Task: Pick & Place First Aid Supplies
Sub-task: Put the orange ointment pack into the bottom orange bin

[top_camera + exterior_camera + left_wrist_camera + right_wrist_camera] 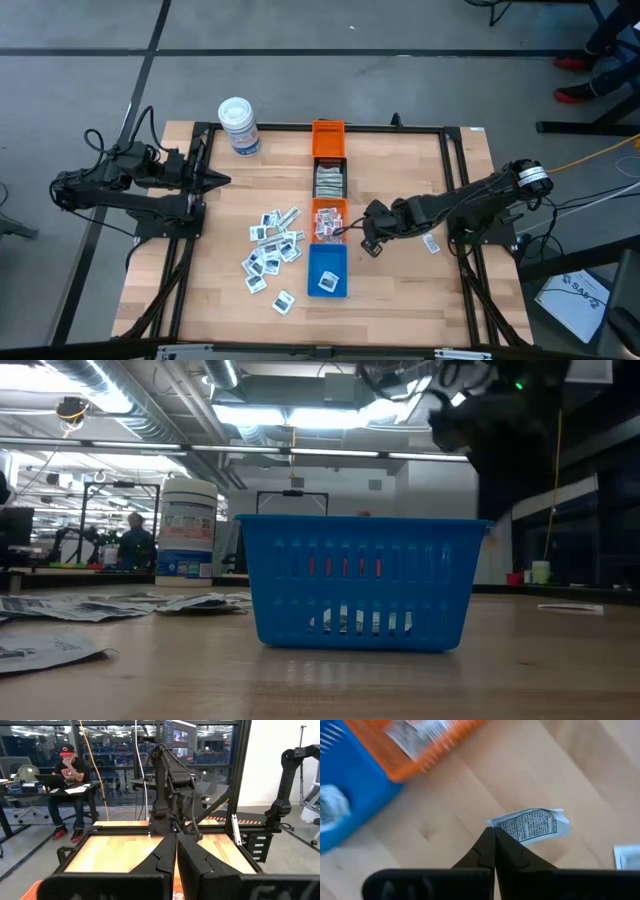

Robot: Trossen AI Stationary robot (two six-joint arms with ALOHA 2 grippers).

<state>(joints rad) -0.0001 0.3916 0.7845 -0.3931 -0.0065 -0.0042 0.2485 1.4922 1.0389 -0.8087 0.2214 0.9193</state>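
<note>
- Pick step: right tool (pixel 495 831) pinches a white packet (pixel 532 825) by its edge, over the bench (pixel 400 270) beside the bins.
- Left tool (pixel 176 840) waits closed, empty.
- Next, by my reading: carry it over the orange bin (pixel 329 218).

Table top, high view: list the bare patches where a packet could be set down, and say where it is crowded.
Free: the wood between the white tub and the orange bin, and the near right corner past the blue bin. Crowded: the packet pile left of the bins, and beside the lower orange bin, where the right gripper pinches a packet.
</note>
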